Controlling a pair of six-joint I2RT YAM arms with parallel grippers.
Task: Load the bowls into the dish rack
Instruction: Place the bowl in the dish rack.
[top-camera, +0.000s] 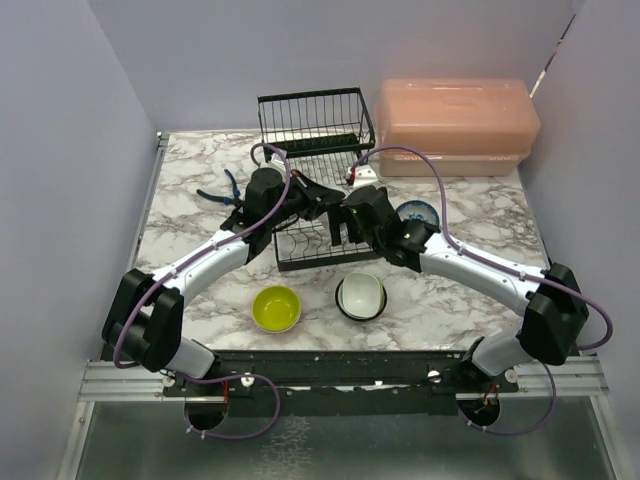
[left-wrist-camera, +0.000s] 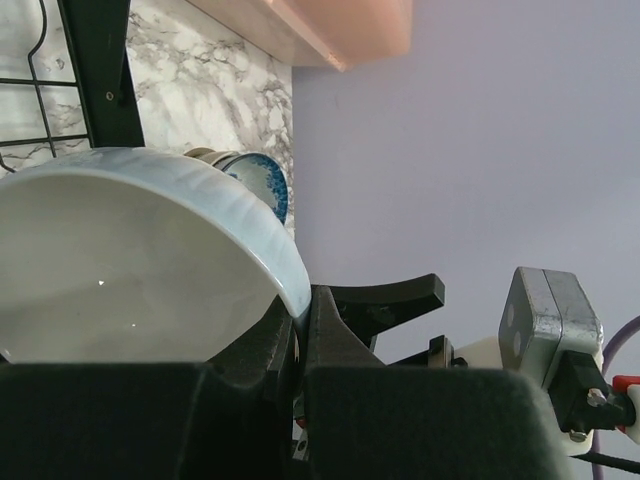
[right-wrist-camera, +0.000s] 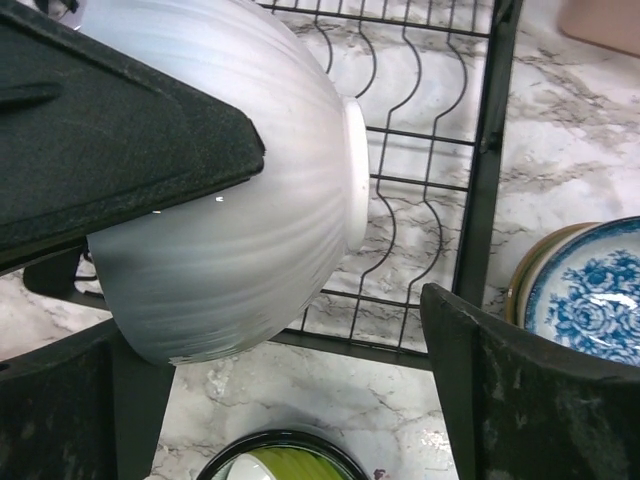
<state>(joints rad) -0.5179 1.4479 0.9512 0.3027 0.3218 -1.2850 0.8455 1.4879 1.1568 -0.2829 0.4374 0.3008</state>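
My left gripper (left-wrist-camera: 300, 322) is shut on the rim of a white ribbed bowl (left-wrist-camera: 130, 260), holding it tilted over the black wire dish rack (top-camera: 315, 130). The same bowl (right-wrist-camera: 240, 200) fills the right wrist view, above the rack's curved slot dividers (right-wrist-camera: 420, 200). My right gripper (right-wrist-camera: 270, 320) is open, one finger on each side below the bowl, not gripping it. A yellow-green bowl (top-camera: 277, 308) and a dark-outside bowl (top-camera: 360, 297) sit on the table near the front. A blue-patterned bowl (top-camera: 417, 213) lies right of the rack, stacked on a beige bowl (right-wrist-camera: 525, 270).
A pink translucent lidded box (top-camera: 455, 125) stands at the back right. A blue-handled tool (top-camera: 225, 190) lies left of the rack. Both arms meet over the rack's lower tier (top-camera: 310, 255). The marble table (top-camera: 190, 215) is walled on the left, right and back.
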